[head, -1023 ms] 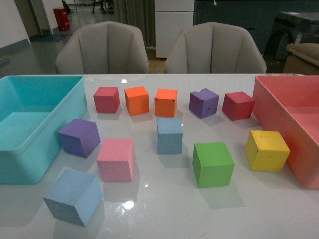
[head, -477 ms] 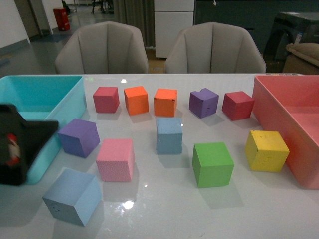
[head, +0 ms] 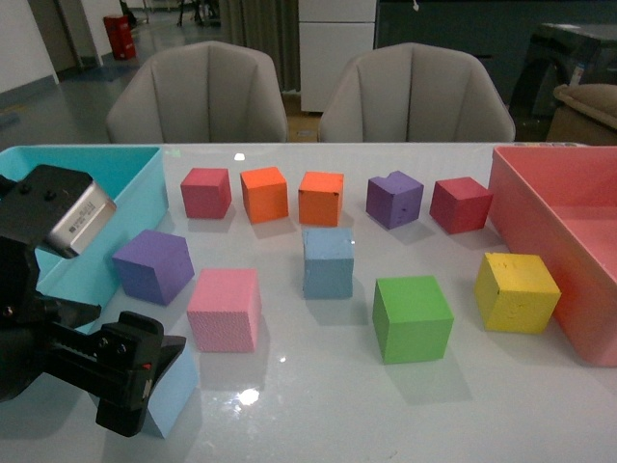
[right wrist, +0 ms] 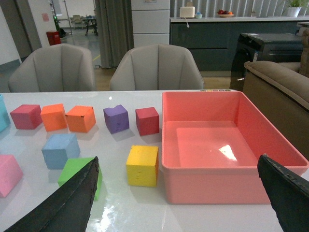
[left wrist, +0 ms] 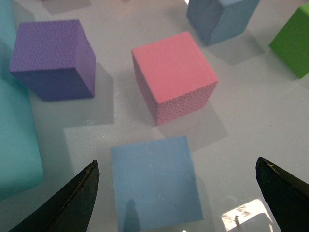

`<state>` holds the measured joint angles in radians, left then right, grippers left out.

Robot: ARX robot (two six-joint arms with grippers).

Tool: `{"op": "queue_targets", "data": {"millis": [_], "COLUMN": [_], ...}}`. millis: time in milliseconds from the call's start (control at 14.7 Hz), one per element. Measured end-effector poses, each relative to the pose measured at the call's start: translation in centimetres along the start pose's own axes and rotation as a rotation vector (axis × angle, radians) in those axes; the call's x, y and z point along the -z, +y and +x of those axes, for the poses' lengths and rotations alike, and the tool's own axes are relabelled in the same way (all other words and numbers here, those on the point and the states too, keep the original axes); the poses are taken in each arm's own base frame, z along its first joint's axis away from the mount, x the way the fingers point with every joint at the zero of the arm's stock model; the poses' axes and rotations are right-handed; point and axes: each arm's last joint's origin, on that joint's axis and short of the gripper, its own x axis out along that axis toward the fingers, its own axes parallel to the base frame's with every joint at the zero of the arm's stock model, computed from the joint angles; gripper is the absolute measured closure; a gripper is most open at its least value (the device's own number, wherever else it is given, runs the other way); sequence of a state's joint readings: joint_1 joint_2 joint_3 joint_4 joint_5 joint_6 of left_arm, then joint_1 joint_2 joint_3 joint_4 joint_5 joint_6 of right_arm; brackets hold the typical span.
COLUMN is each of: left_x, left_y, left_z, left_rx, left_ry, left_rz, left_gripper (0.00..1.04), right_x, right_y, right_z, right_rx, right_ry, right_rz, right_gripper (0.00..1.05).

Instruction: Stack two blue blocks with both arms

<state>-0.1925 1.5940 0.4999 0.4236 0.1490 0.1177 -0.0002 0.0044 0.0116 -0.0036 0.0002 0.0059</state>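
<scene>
The left gripper (left wrist: 177,195) has its jaws spread wide and is holding nothing. It hangs right over the near blue block (left wrist: 154,186), with one finger (left wrist: 72,205) out to each side. Both gaps are clear and nothing touches. The wide spread is likely so it can drop around the cube without nudging it.

That block sits front-left on the table (head: 318,405), just in front of the pink block (head: 224,309) and near the turquoise bin (head: 145,198). The front view shows only its corner past the arm. The purple block (head: 152,265) is behind it, near but not a target.

The second blue block (head: 328,262) stands mid-table, free on all sides and well apart from the first. It is probably the base for the stack.

The right gripper (right wrist: 178,198) is also wide and empty, on the right side near the pink bin (right wrist: 227,186) and the yellow block (right wrist: 142,165). It is not in the front view and looks parked until needed.

Judged step: the left arm is lined up for a pick, grasp not yet made. The risk is a finger clipping the pink block, since it is close.
</scene>
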Motion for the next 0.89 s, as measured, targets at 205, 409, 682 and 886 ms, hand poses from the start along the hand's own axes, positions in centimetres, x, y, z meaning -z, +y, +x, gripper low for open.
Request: {"op": "queue_targets", "data": {"millis": [205, 409, 682, 886], "left_x": [0.4, 0.3, 1.7, 1.8], "left_y": [0.3, 0.5, 1.1, 1.1], "left_z": [1.3, 2.1, 3.5, 3.7], "left_rx": [0.001, 0.007, -0.019, -0.022], "left_ry": [0.042, 0.062, 0.115, 0.121], "left_rz": [0.001, -0.019, -0.068, -0.073], "left_gripper": [0.07, 0.07, 0.07, 0.07], "right_x": [0.0, 0.0, 0.0, 0.0], "right_y": [0.0, 0.0, 0.0, 0.0], "right_z": [0.0, 0.0, 0.0, 0.0], "right_rx": [0.000, 0.000, 0.000, 0.000], "right_ry": [0.000, 0.000, 0.000, 0.000], "right_rz": [0.000, 0.000, 0.000, 0.000], "right_gripper": [0.06, 0.06, 0.06, 0.06]}}
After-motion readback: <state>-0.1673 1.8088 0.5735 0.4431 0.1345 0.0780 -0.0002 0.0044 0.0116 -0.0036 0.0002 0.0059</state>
